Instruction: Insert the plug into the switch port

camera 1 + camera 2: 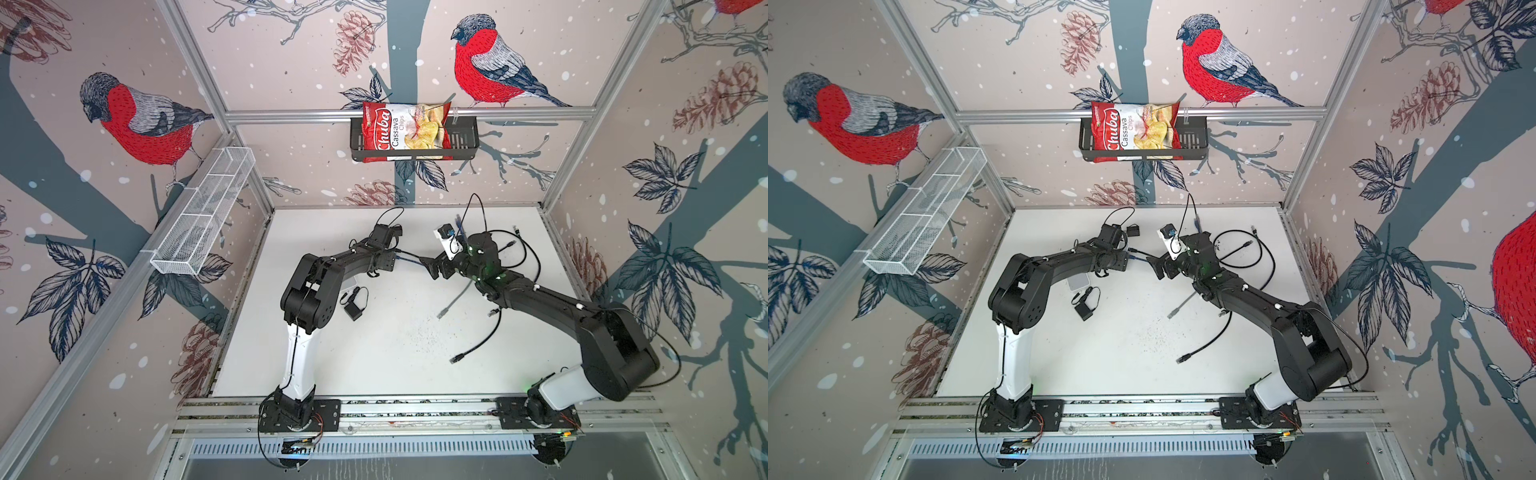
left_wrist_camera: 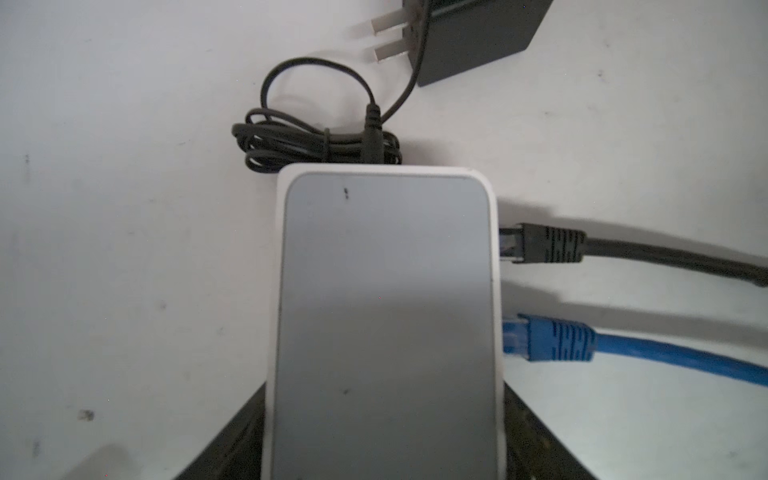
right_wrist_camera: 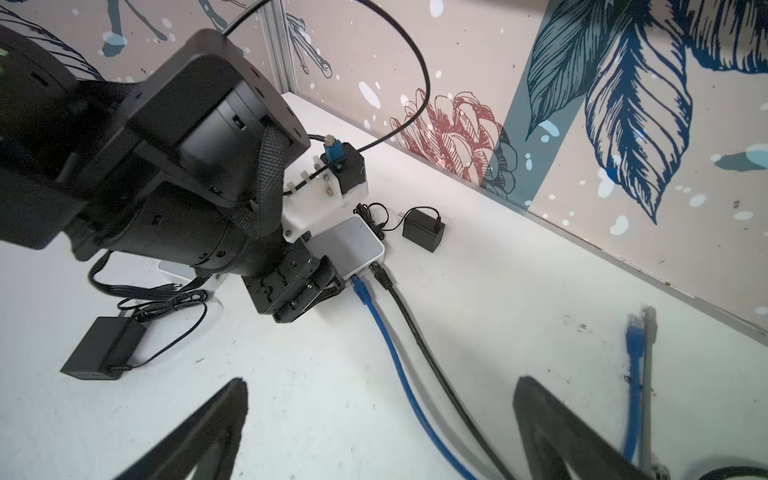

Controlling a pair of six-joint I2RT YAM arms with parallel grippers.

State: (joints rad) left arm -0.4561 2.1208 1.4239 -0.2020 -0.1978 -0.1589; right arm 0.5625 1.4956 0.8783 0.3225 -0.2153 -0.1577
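Left wrist view: my left gripper [image 2: 382, 449] clasps the white network switch [image 2: 386, 316] — black plug [image 2: 544, 248] and blue plug [image 2: 548, 340] sit in its side ports. Right wrist view: my right gripper [image 3: 378, 432] gapes wide, empty, both cables trailing between its fingers [image 3: 569, 436].

You face a white tabletop [image 1: 395, 353] enclosed by bird-print wall panels [image 1: 104, 124] on aluminium framing [image 1: 407, 113], under even, diffuse light.
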